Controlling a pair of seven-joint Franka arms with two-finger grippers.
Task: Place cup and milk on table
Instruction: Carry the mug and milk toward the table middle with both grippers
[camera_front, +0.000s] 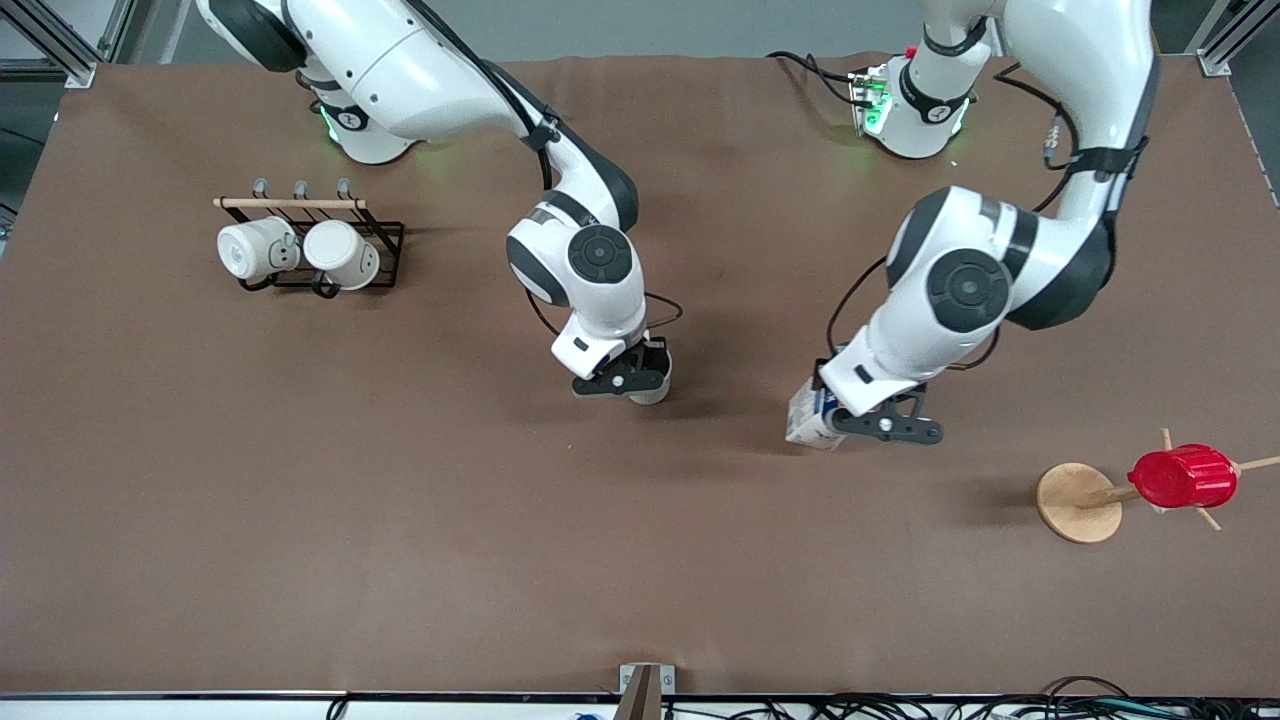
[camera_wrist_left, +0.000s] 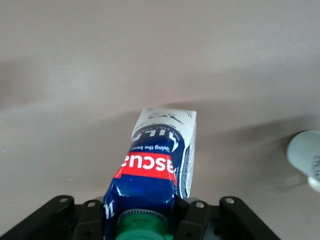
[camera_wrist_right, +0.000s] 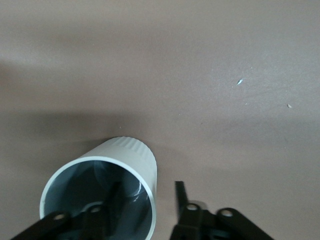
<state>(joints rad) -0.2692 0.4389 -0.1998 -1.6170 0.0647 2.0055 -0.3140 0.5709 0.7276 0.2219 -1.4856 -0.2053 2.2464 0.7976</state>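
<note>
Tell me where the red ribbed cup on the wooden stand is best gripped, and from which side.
Grip the red ribbed cup across its ribbed body, coming down from above. It lies sideways on a peg of the wooden stand, so its round sides are exposed from the top, and the ribs should probably help against slipping. Then slide it off along the peg.

- The cup (camera_front: 652, 392) is almost wholly hidden under the right gripper (camera_front: 622, 380) in the front view.
- The milk (camera_front: 812, 418) shows one end beside the left gripper (camera_front: 885, 425).
- Its green cap (camera_wrist_left: 144, 227) is cut off by the left wrist view's edge.
</note>
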